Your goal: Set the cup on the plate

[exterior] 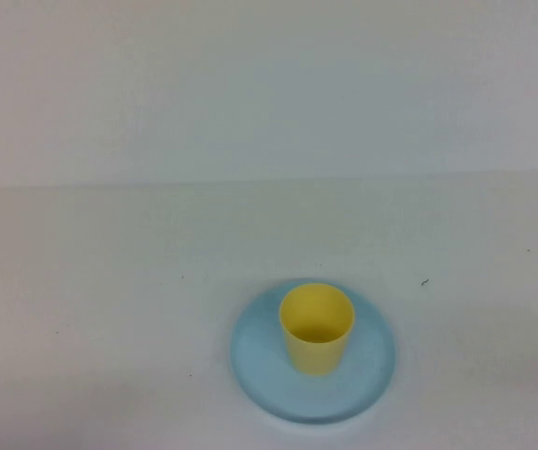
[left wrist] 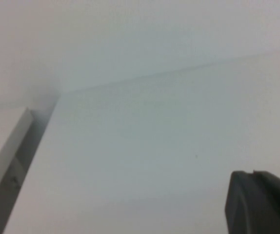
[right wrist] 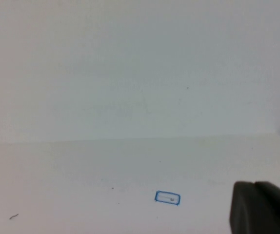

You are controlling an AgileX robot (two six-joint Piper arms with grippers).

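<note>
The yellow cup (exterior: 317, 328) stands upright on the light blue plate (exterior: 260, 361), about in its middle, near the front of the white table in the high view. Neither arm shows in the high view. My left gripper (left wrist: 252, 173) shows only in the left wrist view, its dark fingers together with nothing between them, above bare table. My right gripper (right wrist: 255, 185) shows only in the right wrist view, likewise shut and empty. The cup and plate are out of both wrist views.
A white wall rises behind the table. A small blue-outlined rectangle (right wrist: 167, 198) is marked on the table in the right wrist view. The table's side edge and a pale rail (left wrist: 8, 151) show in the left wrist view.
</note>
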